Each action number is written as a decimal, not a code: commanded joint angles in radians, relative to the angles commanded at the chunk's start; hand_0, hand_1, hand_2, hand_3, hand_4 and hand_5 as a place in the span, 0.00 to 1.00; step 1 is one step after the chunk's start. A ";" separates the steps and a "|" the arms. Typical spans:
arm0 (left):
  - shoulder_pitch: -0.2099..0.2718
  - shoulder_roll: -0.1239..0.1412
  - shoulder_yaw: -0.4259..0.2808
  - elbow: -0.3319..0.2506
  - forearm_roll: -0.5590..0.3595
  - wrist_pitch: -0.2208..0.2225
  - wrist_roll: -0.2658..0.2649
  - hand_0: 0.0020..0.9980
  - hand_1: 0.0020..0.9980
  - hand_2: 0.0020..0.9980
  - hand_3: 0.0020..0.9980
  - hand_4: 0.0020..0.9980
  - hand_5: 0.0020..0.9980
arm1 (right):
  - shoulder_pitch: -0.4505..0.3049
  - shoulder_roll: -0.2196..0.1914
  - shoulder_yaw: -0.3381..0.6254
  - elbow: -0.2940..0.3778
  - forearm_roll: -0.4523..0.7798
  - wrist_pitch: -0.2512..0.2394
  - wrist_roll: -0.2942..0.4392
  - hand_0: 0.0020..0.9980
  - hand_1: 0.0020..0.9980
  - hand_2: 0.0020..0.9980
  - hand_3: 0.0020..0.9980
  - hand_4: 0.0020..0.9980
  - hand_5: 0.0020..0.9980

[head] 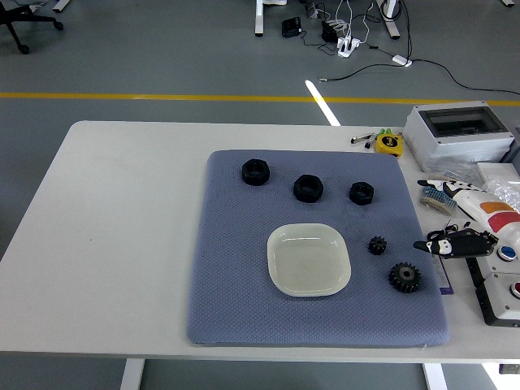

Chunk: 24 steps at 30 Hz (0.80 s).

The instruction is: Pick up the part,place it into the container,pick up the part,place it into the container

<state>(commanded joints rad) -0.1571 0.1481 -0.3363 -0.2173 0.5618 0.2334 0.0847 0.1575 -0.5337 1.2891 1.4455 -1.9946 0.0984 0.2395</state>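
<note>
right hand (455,243) sat fingers loosely together, holding nothing; small gear (377,244) lay nearest, at its 9 o'clock.

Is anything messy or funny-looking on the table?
Nothing looks spilled or broken. Three black nuts and two gears lie flat on the blue mat, and the white dish sits empty and level. The right hand hovers at the mat's right edge.
</note>
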 joint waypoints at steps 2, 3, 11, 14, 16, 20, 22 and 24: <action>0.000 0.000 -0.001 0.000 0.001 0.000 0.000 0.71 0.63 0.71 0.62 0.72 0.68 | 0.002 -0.003 -0.010 0.003 -0.001 0.006 -0.001 0.91 0.85 0.87 0.87 1.00 0.47; 0.000 0.000 -0.001 0.000 0.002 0.000 0.001 0.71 0.63 0.71 0.62 0.72 0.68 | 0.005 -0.007 -0.023 0.006 -0.001 0.014 -0.003 0.91 0.85 0.87 0.87 1.00 0.47; 0.000 0.001 -0.002 0.000 0.004 -0.001 0.002 0.71 0.63 0.71 0.62 0.72 0.68 | 0.010 -0.024 -0.094 0.024 -0.012 0.043 -0.011 0.85 0.81 0.83 0.85 1.00 0.46; 0.000 0.001 -0.004 0.000 0.006 -0.001 0.002 0.71 0.63 0.71 0.62 0.72 0.68 | 0.006 -0.023 -0.107 0.029 -0.019 0.047 -0.015 0.77 0.76 0.80 0.82 1.00 0.45; 0.000 0.002 -0.003 0.001 0.006 -0.001 0.003 0.71 0.63 0.71 0.62 0.72 0.68 | 0.004 -0.021 -0.113 0.030 -0.020 0.046 -0.016 0.77 0.76 0.80 0.82 1.00 0.45; 0.001 0.002 -0.005 0.001 0.008 -0.001 0.003 0.71 0.63 0.71 0.62 0.72 0.68 | -0.004 -0.015 -0.131 0.028 -0.030 0.040 -0.019 0.72 0.73 0.78 0.79 1.00 0.44; 0.001 0.002 -0.006 0.001 0.009 -0.002 0.004 0.71 0.63 0.71 0.62 0.72 0.68 | -0.007 -0.011 -0.141 0.026 -0.037 0.036 -0.019 0.72 0.73 0.78 0.79 1.00 0.44; 0.003 0.002 -0.007 0.001 0.010 -0.002 0.005 0.71 0.63 0.72 0.62 0.72 0.68 | -0.008 -0.008 -0.149 0.023 -0.048 0.031 -0.019 0.70 0.72 0.77 0.78 1.00 0.41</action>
<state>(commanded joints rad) -0.1545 0.1498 -0.3437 -0.2164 0.5720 0.2313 0.0892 0.1500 -0.5421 1.1406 1.4683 -2.0426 0.1295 0.2207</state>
